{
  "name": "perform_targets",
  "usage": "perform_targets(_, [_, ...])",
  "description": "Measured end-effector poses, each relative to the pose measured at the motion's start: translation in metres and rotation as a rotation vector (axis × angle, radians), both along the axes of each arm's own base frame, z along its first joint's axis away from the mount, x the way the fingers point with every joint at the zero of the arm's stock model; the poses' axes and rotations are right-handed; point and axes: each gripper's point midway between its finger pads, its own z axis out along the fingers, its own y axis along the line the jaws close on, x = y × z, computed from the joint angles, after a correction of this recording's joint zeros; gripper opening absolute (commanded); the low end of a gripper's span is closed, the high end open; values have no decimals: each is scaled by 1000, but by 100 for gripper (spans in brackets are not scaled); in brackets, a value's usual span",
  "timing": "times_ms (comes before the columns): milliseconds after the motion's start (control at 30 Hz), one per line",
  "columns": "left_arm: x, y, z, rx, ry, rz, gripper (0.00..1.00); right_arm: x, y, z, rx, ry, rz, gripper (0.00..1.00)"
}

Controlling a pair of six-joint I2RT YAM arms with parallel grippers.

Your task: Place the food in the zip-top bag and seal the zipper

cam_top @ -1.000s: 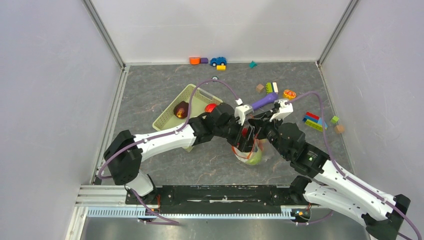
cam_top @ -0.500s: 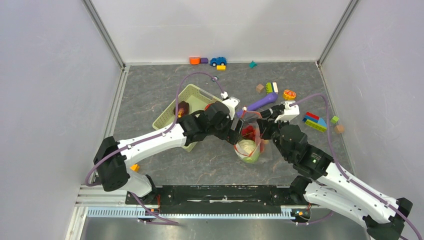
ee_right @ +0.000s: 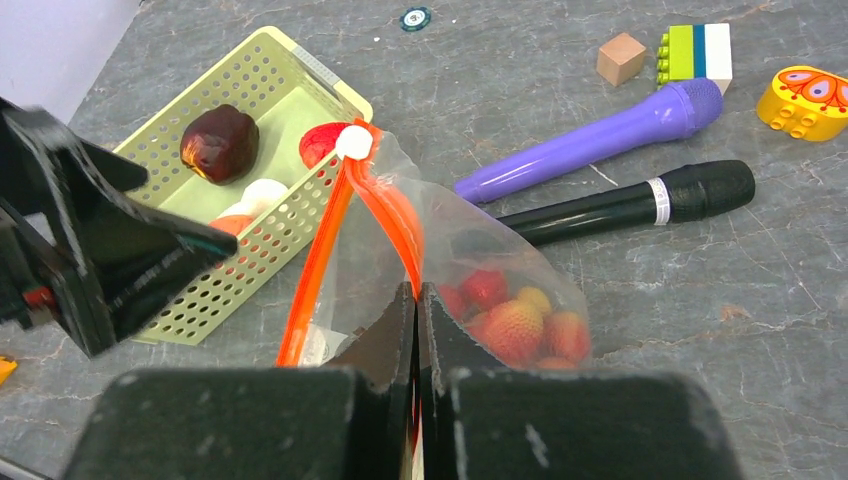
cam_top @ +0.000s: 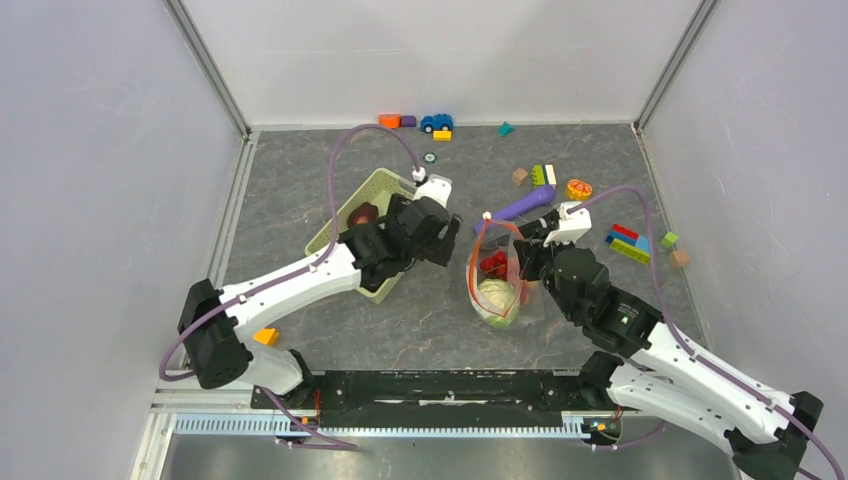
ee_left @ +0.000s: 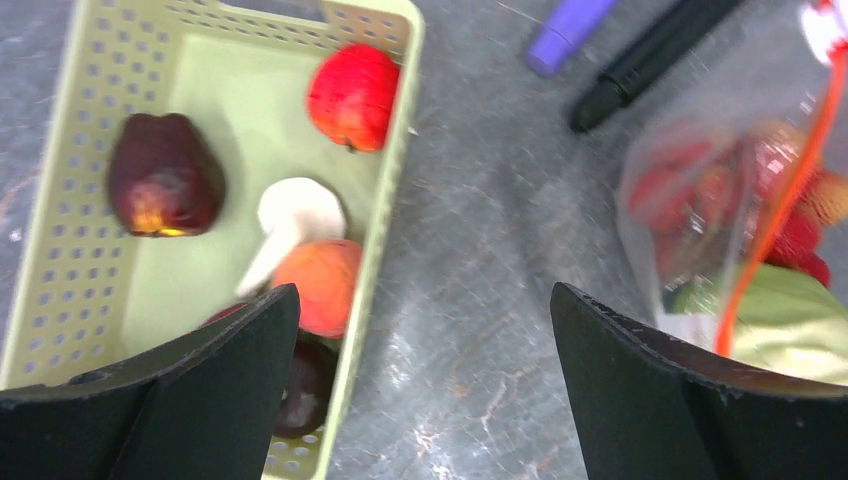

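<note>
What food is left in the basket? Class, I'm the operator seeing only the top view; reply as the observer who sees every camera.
Observer: The left wrist view shows a red apple, a dark purple fruit, a white mushroom, a peach apple and a second dark piece inside the basket.
Operator: Do the right fingers hold the bag?
Observer: Yes; in the right wrist view they are shut on its orange zipper.

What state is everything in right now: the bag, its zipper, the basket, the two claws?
zip-top bag, partly filled, mouth lifted
zipper, unsealed
basket, holding several food pieces
left gripper, open, empty
right gripper, shut on the zip-top bag's mouth edge
</note>
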Motion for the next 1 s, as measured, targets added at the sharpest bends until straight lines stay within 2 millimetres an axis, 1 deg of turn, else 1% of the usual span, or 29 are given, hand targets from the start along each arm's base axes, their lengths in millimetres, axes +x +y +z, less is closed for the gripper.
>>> perform_targets(100, [14,21,10,0,-36,76,100,0,0,-1,-13,-2,2,1])
perform_targets(133, [20,31,12,-4,-41,104,100,1,0,-1,-15,-2,3,1])
perform_targets(200, [34,57,11,-11,-42,177,100,1,0,-1,-21,-4,4,1])
perform_targets(267, [48,83,5,-20,-31,250,100,1,-1,-1,-28,-6,6,1])
perform_targets(300, [53,93,1,-21,-25,276,100,1,-1,-1,-31,-7,7,1])
perform_targets(333, [61,107,-6,-29,-15,313,100,1,-1,-1,-33,-8,7,2])
perform_targets(433, [72,129,-23,-33,8,368,100,2,-1,-1,-37,-12,5,1])
perform_targets(800, [106,149,-75,-69,115,398,100,4,-3,-5,-75,-23,0,1])
perform_targets(1000, [114,152,-102,-72,185,387,93,5,-5,-14,-99,-25,-4,1])
